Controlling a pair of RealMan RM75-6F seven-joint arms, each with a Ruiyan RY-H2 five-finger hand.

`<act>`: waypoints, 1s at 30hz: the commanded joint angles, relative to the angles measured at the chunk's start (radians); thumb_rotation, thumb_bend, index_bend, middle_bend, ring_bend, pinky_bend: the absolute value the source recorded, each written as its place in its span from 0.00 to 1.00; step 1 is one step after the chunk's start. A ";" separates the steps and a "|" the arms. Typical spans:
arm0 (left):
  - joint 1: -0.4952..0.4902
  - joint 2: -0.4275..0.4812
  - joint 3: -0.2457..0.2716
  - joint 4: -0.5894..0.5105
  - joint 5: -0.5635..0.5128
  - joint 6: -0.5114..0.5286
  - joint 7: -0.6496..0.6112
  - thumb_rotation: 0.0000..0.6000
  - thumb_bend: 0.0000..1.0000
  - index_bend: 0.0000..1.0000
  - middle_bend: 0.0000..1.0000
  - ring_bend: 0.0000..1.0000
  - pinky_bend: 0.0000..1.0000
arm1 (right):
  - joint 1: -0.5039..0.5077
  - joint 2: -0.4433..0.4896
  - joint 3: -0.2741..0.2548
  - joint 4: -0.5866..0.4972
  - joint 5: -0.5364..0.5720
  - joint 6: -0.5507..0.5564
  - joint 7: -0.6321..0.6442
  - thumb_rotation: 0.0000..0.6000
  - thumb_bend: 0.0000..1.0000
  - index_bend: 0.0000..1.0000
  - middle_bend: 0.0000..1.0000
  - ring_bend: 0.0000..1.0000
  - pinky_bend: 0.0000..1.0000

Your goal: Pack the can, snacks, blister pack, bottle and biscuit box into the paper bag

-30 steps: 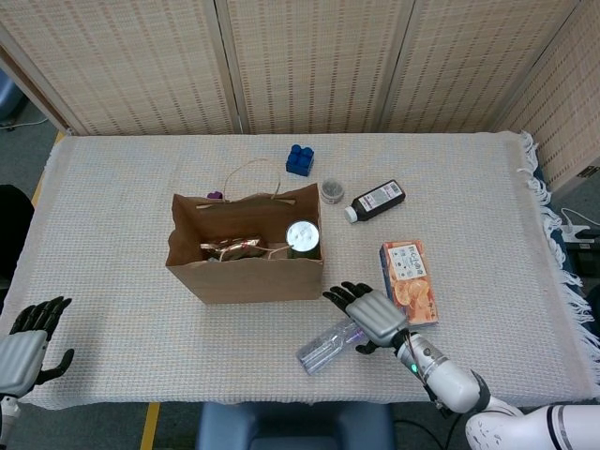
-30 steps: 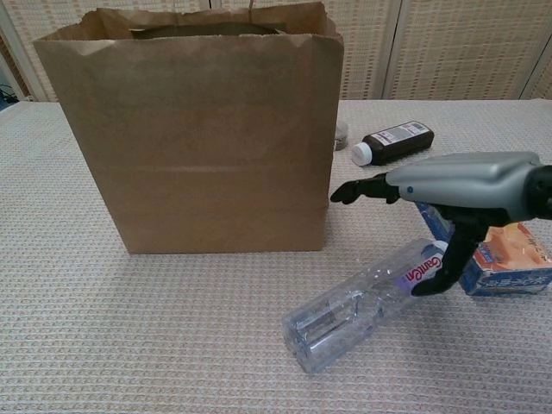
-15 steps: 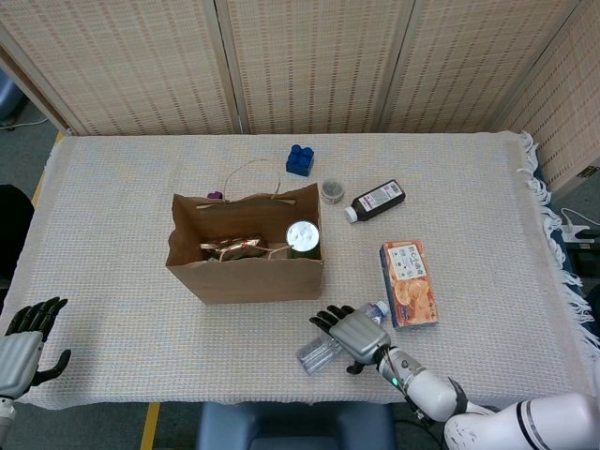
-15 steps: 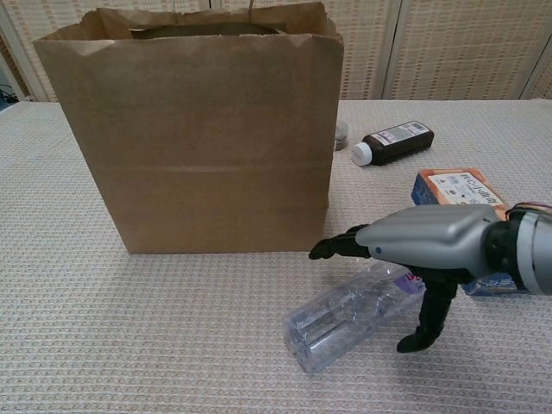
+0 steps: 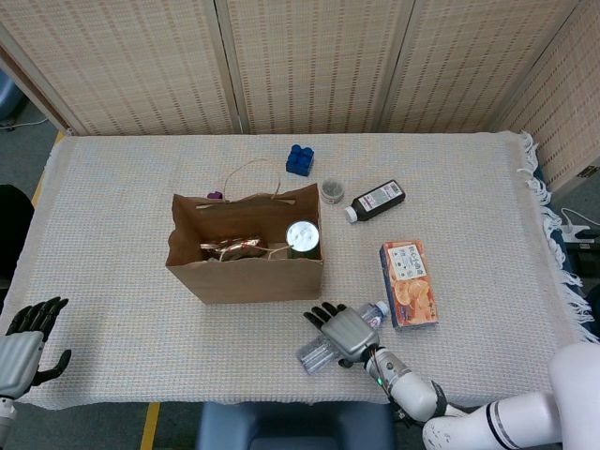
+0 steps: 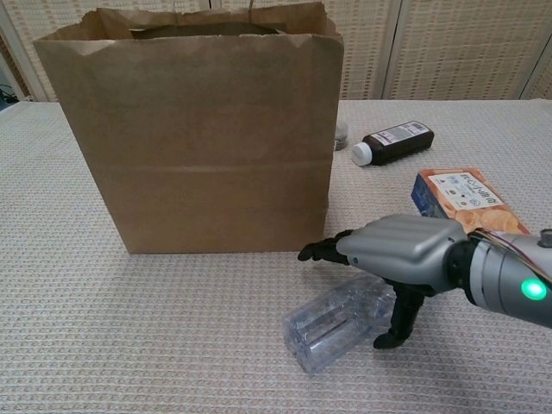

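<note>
The brown paper bag (image 5: 246, 274) (image 6: 198, 138) stands open at mid table, with a silver-topped can (image 5: 303, 236) and a shiny snack packet (image 5: 230, 249) inside. A clear plastic bottle (image 5: 317, 353) (image 6: 332, 323) lies on its side in front of the bag's right corner. My right hand (image 5: 342, 331) (image 6: 401, 250) lies over the bottle's upper half, fingers stretched toward the bag and thumb pointing down at the bottle's near side; no closed grip shows. The orange biscuit box (image 5: 409, 281) (image 6: 461, 194) lies flat just right of that hand. My left hand (image 5: 23, 342) hovers with fingers apart at the front left edge.
A dark bottle with a white cap (image 5: 376, 201) (image 6: 395, 141) lies behind the box. A small round jar (image 5: 331, 191) and a blue block (image 5: 299, 159) sit behind the bag. A woven screen closes off the back.
My right hand has slid left and lower along the clear bottle, from its cap end to its middle, uncovering the biscuit box. The bottle, bag and left hand have stayed put.
</note>
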 commanded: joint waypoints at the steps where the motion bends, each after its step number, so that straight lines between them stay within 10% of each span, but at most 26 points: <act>1: 0.000 0.000 0.000 0.000 0.001 0.001 0.000 1.00 0.41 0.03 0.00 0.00 0.02 | -0.002 -0.007 0.001 0.003 -0.006 0.009 0.002 1.00 0.16 0.32 0.30 0.27 0.46; 6: 0.002 0.001 0.000 0.000 0.001 0.003 -0.003 1.00 0.41 0.04 0.00 0.00 0.02 | -0.016 -0.005 -0.003 -0.012 -0.036 0.029 0.017 1.00 0.31 0.72 0.63 0.66 0.74; 20: 0.004 0.002 0.000 -0.001 -0.002 0.006 0.001 1.00 0.41 0.04 0.00 0.00 0.02 | -0.112 0.219 0.102 -0.146 -0.221 0.142 0.282 1.00 0.33 0.73 0.64 0.67 0.74; 30: 0.000 -0.005 -0.001 -0.006 -0.003 0.002 0.024 1.00 0.41 0.04 0.00 0.00 0.02 | -0.186 0.369 0.279 -0.187 -0.300 0.265 0.572 1.00 0.33 0.73 0.64 0.67 0.74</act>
